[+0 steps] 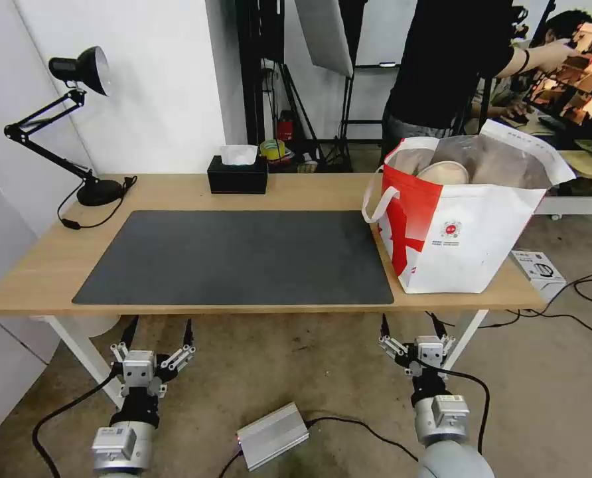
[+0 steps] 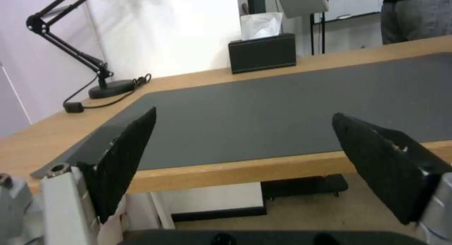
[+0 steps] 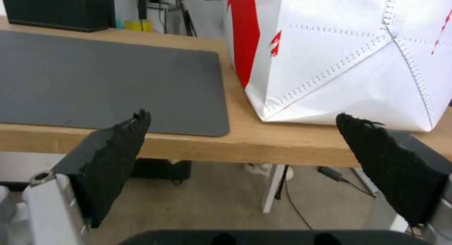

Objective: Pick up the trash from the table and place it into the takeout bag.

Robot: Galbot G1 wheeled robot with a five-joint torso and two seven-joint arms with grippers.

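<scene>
A long wooden table is seen from above, with a dark mat laid along its middle. No trash is seen on the mat or the wood around it. The takeout bag stands upright on the table just beside the mat's right end, its mouth open; a beige bowl is seen inside, near the rim, resting against the foil lining, so the job is judged all but done. Both grippers are held low, in front of the table's near edge and a little above the level of its top: the left gripper in front of the mat's left part, the right gripper just in front of the bag and clearly the nearer arm to it. Each is spread wide and holds nothing. A black tissue box sits behind the mat. The bag's contents are shown from the head; from the right wrist, the bag presents its outer wall, rising beyond the right gripper.
</scene>
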